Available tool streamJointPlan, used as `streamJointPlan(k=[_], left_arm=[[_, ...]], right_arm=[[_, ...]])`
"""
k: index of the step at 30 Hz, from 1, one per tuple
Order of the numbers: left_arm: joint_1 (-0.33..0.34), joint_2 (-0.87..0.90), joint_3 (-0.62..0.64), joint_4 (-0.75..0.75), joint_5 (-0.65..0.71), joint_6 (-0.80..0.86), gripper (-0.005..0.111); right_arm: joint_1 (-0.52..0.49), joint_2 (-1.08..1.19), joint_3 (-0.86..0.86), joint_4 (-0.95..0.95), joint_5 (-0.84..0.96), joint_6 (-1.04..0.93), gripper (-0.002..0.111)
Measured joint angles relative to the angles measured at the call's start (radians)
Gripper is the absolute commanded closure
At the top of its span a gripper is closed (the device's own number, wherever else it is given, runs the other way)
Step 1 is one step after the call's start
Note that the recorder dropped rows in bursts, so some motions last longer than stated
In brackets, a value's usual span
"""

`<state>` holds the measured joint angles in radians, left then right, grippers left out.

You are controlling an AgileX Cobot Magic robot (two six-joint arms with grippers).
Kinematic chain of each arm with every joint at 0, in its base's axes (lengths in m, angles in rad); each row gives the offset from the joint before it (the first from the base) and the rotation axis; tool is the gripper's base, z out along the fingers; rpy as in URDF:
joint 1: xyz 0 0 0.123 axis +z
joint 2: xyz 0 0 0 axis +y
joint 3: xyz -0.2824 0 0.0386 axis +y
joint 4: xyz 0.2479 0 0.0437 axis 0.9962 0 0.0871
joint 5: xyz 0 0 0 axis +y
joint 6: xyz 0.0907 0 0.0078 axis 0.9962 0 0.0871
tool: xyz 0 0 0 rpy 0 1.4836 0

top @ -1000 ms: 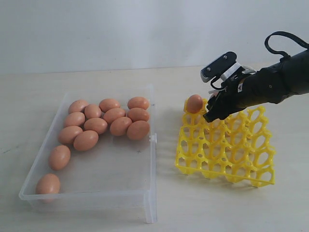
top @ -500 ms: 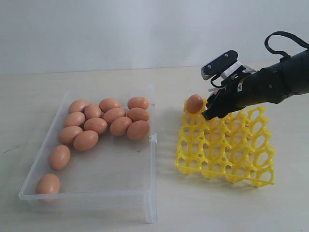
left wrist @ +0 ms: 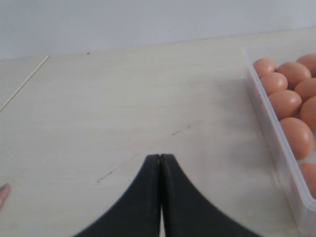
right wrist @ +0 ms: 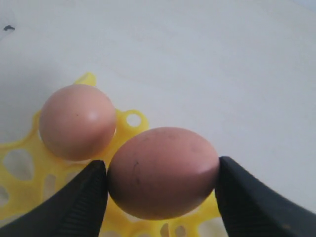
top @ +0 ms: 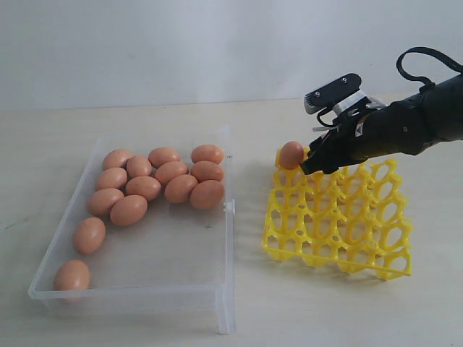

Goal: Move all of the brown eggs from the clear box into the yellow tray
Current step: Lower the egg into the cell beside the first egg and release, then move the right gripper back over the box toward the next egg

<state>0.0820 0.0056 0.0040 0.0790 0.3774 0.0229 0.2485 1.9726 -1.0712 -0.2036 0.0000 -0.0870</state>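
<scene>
The held egg [right wrist: 163, 170] sits crosswise between the ribbed pads [right wrist: 89, 192] of my right claw [right wrist: 160, 185], pinched at its long ends, over the far-left corner of the tray [top: 336, 238] and just beside the seated egg [top: 291, 155] in the corner cup. I judge it light, rigid and smooth, with a shell that may crack under squeeze. A gentle grip across the widest part suits it, and letting go low over a cup. The other eggs [top: 155, 184] lie loose in the box [top: 224, 289], some touching, so they may roll when nudged. My left claw [left wrist: 160, 157] is closed and empty over bare worktop [left wrist: 123, 108] beside the box.
</scene>
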Motion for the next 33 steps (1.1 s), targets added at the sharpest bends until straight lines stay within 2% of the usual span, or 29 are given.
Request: streamJointPlan(k=[7, 23, 33], left_arm=[[0.0, 0.0, 0.0, 0.0, 0.0, 0.0, 0.107], [0.0, 0.0, 0.0, 0.0, 0.0, 0.0, 0.107], [0.0, 0.0, 0.0, 0.0, 0.0, 0.0, 0.107]], right_arm=[[0.0, 0.0, 0.0, 0.0, 0.0, 0.03, 0.041], [0.0, -0.005, 0.0, -0.015, 0.01, 0.032, 0.041], [0.0, -0.137, 0.0, -0.011, 0.013, 0.051, 0.041]])
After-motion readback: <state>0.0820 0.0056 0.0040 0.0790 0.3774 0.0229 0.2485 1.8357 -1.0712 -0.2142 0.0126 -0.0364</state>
